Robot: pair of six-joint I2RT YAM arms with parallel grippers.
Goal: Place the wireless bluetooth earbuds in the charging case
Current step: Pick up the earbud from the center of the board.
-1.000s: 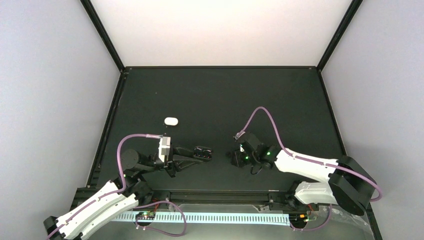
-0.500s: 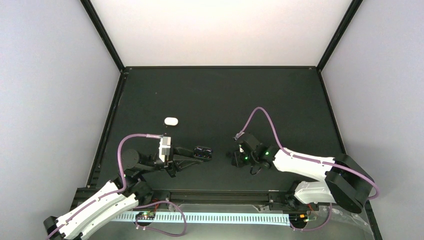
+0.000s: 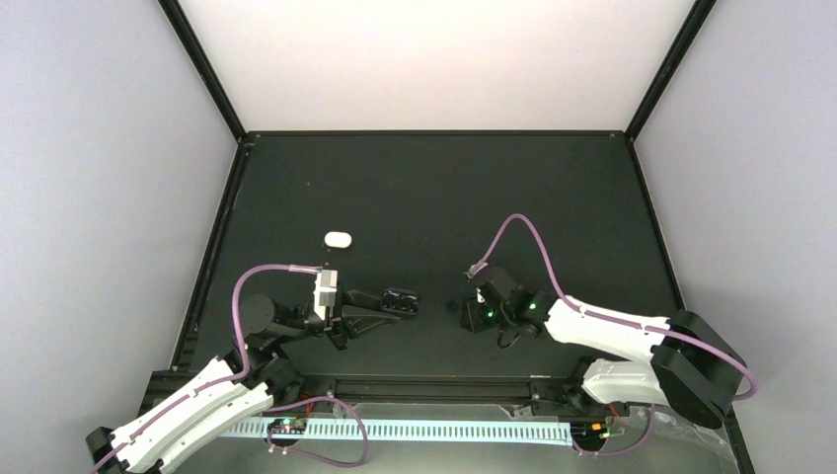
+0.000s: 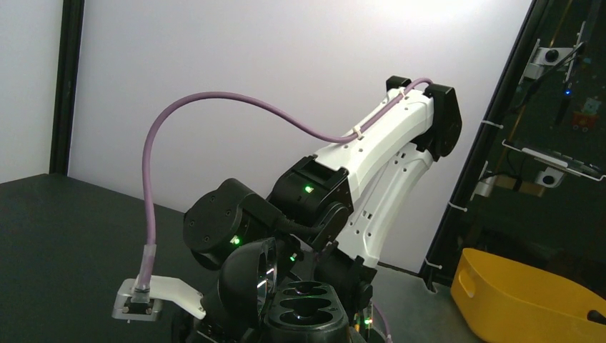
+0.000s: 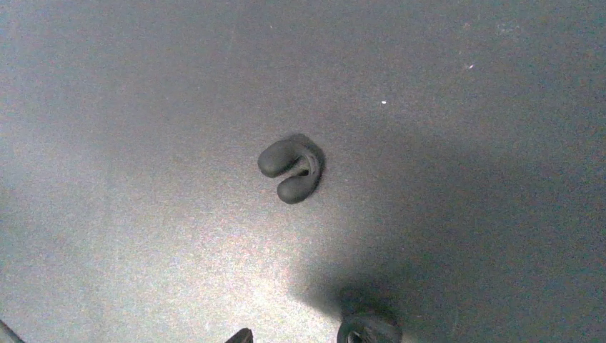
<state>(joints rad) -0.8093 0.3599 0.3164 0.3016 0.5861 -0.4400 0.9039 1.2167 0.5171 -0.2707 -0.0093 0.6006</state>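
"Where's the bud it's after?"

"The black earbud (image 5: 291,168) lies loose on the table (image 3: 444,197), toward the near edge and about midway between the left and right edges. It's a small curled thing and nothing touches it."

"And the arm beside it?"

"The right tool (image 3: 472,316) points down at the table close by. Its fingertips stand apart with nothing between them. The bud lies just beyond the tips, not in the gap. I'd say it's lining up for a pick."

"What's the other arm doing?"

"The left tool (image 3: 387,302) is clamped on the black charging case (image 3: 401,298), a little to the left of the bud, also near the near edge. The lid (image 4: 246,286) is swung open and the wells face upward. My guess is it's held that way so the case can't slide and the bud can be set straight down into a well. I can't tell if the case rests on the table or hangs just above it. I also can't tell whether either well is already filled; they're dark and glossy."

"Anything else out there?"

"A closed white case (image 3: 338,239) sits farther back toward the left edge, well apart from both tools. I see no white buds."

"What would worry you?"

"The bud is tiny and rounded. A pinch that's off centre could squirt it away."
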